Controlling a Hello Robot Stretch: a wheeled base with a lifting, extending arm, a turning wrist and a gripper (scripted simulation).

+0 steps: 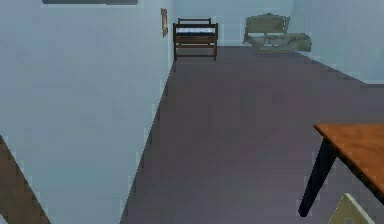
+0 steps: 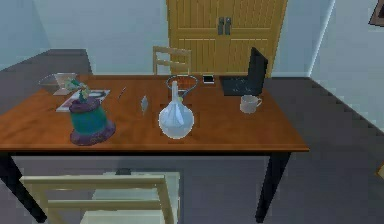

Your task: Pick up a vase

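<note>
Standing upright, glass vase (image 2: 176,119), neck upward

No legible text, label, brand, number or sign. Flat printed-looking item (image 2: 76,97) on the wooden table (image 2: 230,137): too small to make out any writing. Small framed picture (image 1: 164,22) on the wall: too blurred to read anything.
</note>
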